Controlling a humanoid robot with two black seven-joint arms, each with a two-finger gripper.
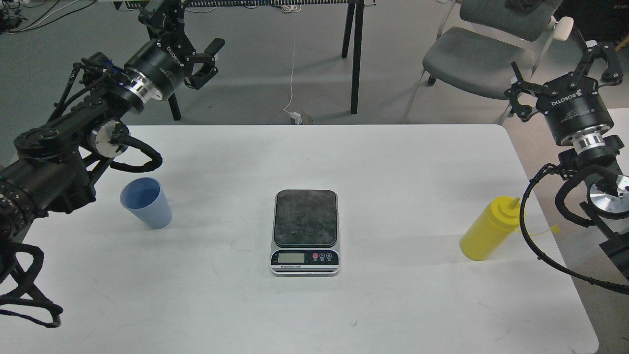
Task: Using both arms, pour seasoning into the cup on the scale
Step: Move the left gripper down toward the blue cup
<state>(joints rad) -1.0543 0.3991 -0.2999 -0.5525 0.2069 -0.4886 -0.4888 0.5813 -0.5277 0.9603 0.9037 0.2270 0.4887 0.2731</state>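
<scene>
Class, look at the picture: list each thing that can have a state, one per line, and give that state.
Cup: upright on table, apparently empty.
Scale: plate bare.
Yellow bottle: upright, tip cover off.
Left gripper: open, holding nothing.
Right gripper: open, holding nothing.

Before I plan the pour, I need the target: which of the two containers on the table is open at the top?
The light-blue cup on the left. Its mouth is wide open, while the yellow bottle on the right wears a pointed nozzle cap.

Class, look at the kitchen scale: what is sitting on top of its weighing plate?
Nothing stands on the scale; its dark plate is bare. The cup stands to its left, the seasoning to its right. What lies under the scale is hidden.
</scene>
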